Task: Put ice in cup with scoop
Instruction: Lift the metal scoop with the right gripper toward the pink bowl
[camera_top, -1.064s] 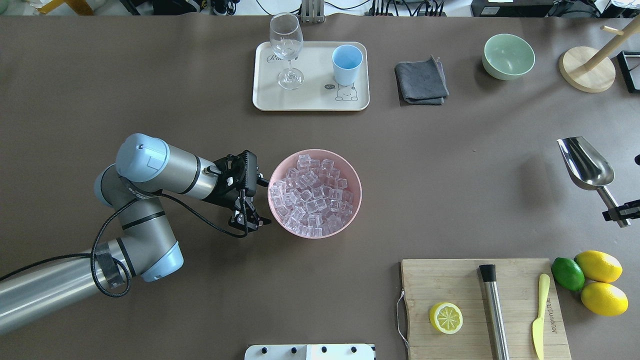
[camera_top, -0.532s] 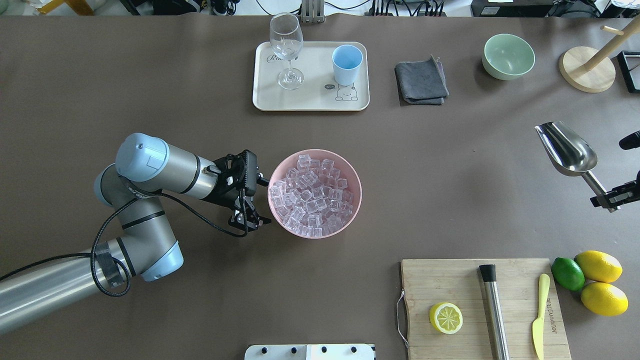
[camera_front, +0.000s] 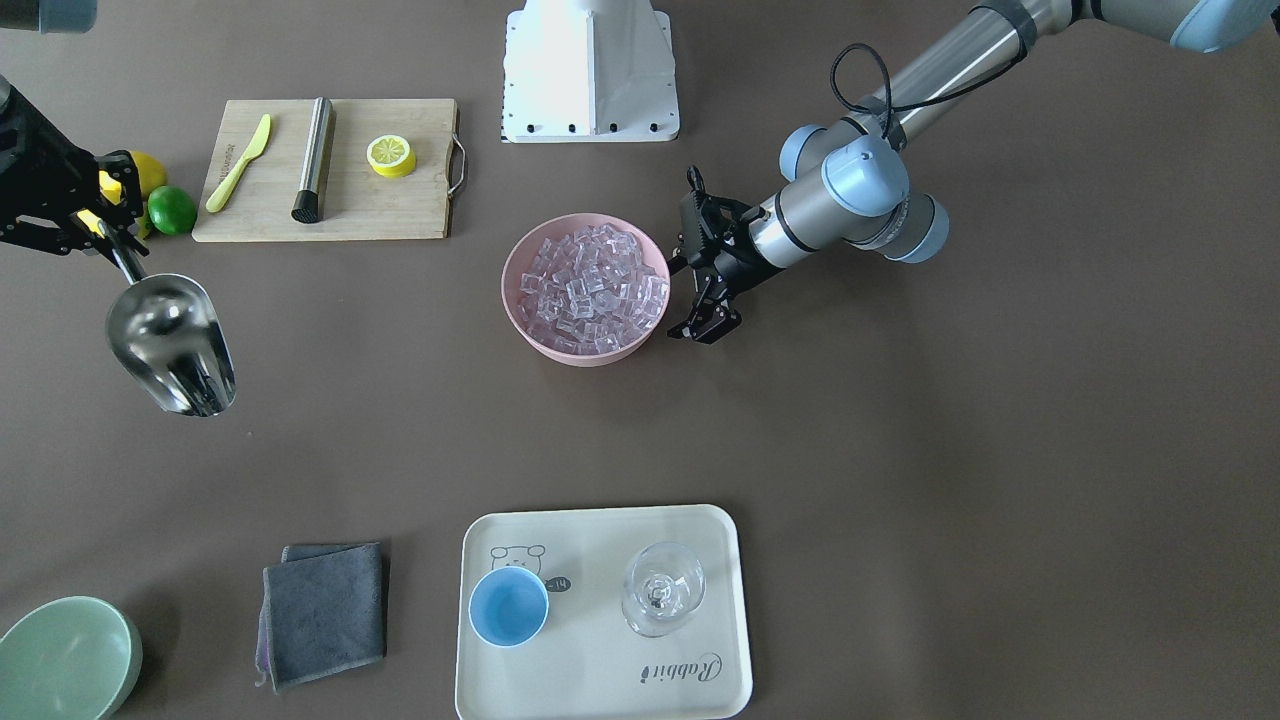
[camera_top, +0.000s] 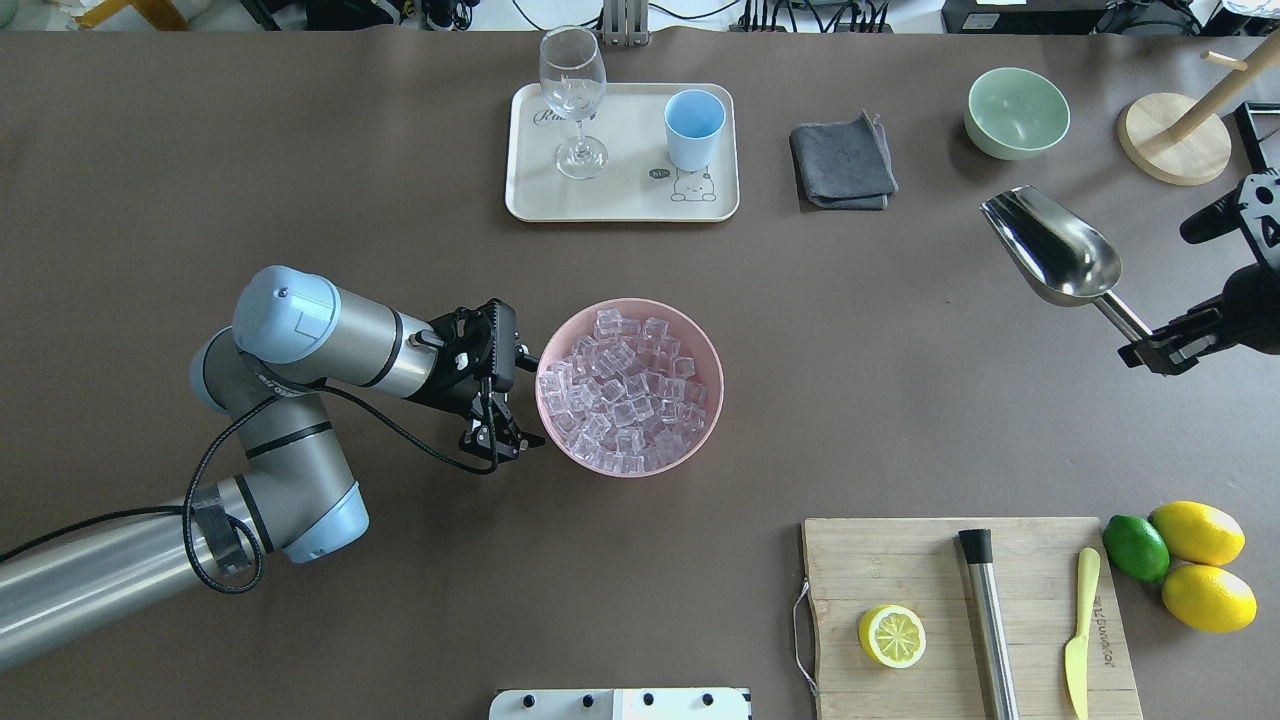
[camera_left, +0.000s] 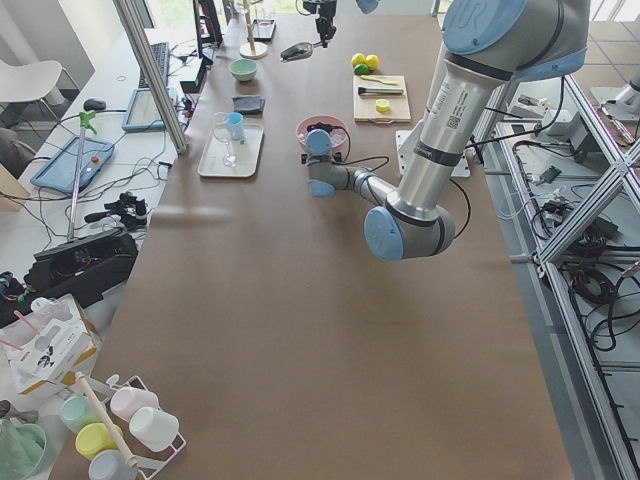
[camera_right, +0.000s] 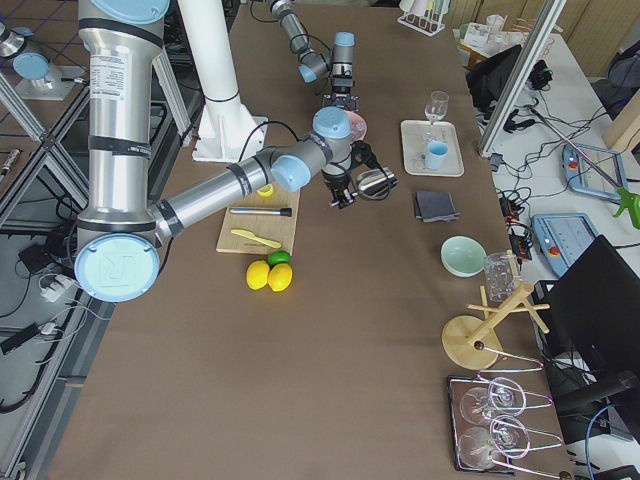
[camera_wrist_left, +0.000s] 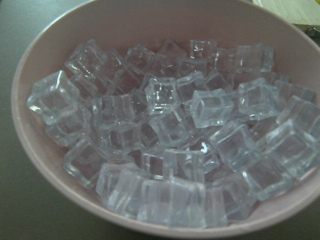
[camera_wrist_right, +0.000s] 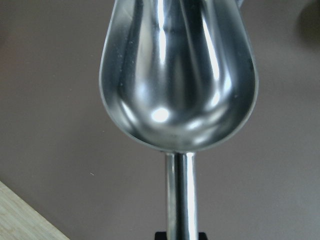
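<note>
The ice fills a pink bowl at mid-table; it also shows in the front view and close up in the left wrist view. The light-blue cup stands empty on a cream tray at the far side, also in the front view. My right gripper is shut on the handle of the silver scoop, held empty above the table's right side. My left gripper hangs open just beside the bowl's left rim.
A stemmed glass shares the tray. A grey cloth, green bowl and wooden stand lie at the far right. A cutting board with lemon half, steel cylinder and knife sits near right, lemons and a lime beside it.
My right gripper has carried the scoop away from the robot and leftward, toward the table's middle. The left arm, bowl and cup have not moved.
</note>
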